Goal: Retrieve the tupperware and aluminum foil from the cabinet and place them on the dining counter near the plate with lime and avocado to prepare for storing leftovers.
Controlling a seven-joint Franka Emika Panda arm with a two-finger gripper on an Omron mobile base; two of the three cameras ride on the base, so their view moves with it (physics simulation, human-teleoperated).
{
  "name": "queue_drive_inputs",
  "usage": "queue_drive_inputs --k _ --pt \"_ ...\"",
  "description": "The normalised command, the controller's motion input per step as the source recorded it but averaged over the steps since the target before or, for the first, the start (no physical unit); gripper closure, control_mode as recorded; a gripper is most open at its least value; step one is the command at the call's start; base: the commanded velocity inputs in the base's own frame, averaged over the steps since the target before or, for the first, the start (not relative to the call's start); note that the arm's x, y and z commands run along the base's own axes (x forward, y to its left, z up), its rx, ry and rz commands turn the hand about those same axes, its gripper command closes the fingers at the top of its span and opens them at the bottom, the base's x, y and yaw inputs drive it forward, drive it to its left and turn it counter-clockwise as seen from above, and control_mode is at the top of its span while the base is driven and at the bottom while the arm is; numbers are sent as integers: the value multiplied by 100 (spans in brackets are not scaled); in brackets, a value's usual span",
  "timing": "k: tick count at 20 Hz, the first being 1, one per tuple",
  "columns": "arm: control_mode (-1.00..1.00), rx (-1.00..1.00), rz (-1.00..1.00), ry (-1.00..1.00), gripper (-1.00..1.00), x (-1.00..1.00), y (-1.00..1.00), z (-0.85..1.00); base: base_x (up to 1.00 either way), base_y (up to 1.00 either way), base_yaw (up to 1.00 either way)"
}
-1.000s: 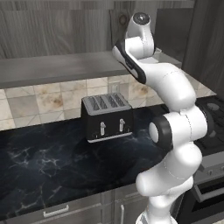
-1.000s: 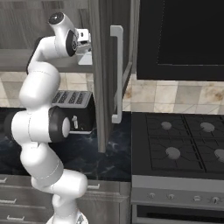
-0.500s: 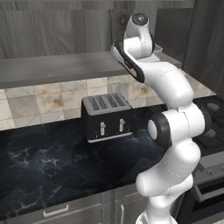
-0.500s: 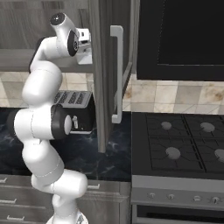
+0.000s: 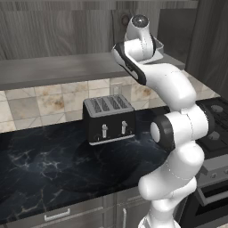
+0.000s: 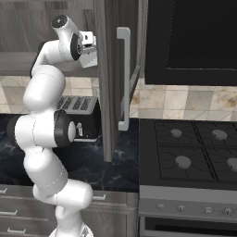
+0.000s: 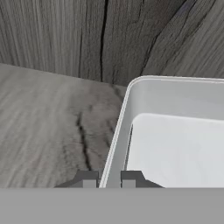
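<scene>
The tupperware (image 7: pixel 175 144) is a pale grey-white tub tilted and being lifted off the cabinet's grey shelf board (image 7: pixel 48 127). My gripper (image 7: pixel 109 179) is shut on its near left wall, with one fingertip (image 7: pixel 89 179) outside the rim and the other inside the tub. From the left base view the tub (image 5: pixel 157 46) peeks out behind the raised hand at shelf height. The right base view has the tub (image 6: pixel 90 59) under the hand, beside the open cabinet door (image 6: pixel 111 78). The aluminum foil, the dining counter and the plate are out of view.
A black toaster (image 5: pixel 109 118) stands on the dark marble worktop (image 5: pixel 49 164) below the shelf (image 5: pixel 53 71). The door's metal handle (image 6: pixel 123 78) hangs close to the right of the hand. A black stove (image 6: pixel 194 152) lies to the right.
The fingers have closed from wide open onto the tupperware's wall. The arm has stayed at the shelf with only a slight shift.
</scene>
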Motion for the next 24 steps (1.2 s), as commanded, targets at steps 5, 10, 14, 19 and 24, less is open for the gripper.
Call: queue_drive_inputs --k 5,10,14,19,24 --pt "-100 -1 -6 0 100 -20 0 -37 0 0 0" --pt "-100 -1 -4 -1 100 -62 8 -7 0 0 0" --pt "-100 -5 -2 0 100 -80 21 0 0 0 0" --pt "-100 -7 0 0 100 -97 35 0 0 0 0" --pt "-100 -3 0 0 100 -100 29 0 0 0 0"
